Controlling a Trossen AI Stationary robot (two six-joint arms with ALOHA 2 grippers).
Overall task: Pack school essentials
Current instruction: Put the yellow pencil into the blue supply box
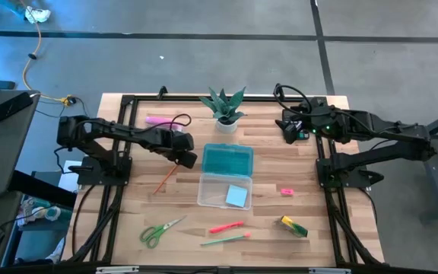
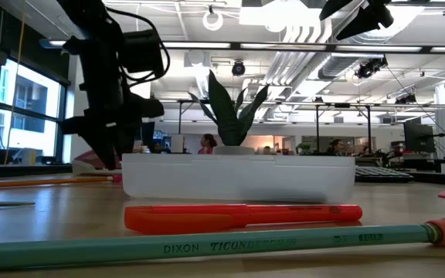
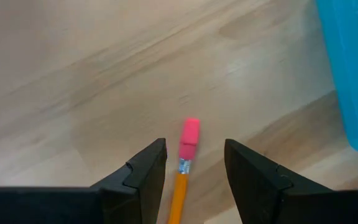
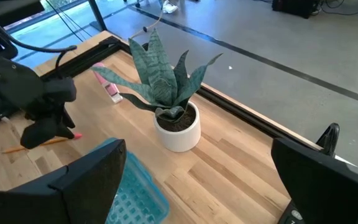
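My left gripper (image 3: 194, 155) is open and low over the table. Its fingers stand on either side of the orange pencil's pink eraser end (image 3: 189, 138) without touching it. The pencil (image 1: 166, 178) lies flat, left of the open case. The case has a teal lid (image 1: 228, 160) and a clear base (image 1: 213, 190), and the light-blue note pad (image 1: 238, 195) lies in the base. Near the front edge lie the green-handled scissors (image 1: 160, 230), the pink-red pen (image 1: 226, 227) and the green pencil (image 1: 225, 240). To their right are the pink eraser (image 1: 287, 192) and the yellow-green block (image 1: 293, 226). My right gripper (image 4: 197, 149) waits open at the far right.
A potted plant (image 1: 224, 106) stands at the far edge behind the case. A long pale-pink bar (image 1: 158, 119) lies left of it, with a dark cable loop beside it. Black frame rails run along both table sides. Bare wood shows around the pencil.
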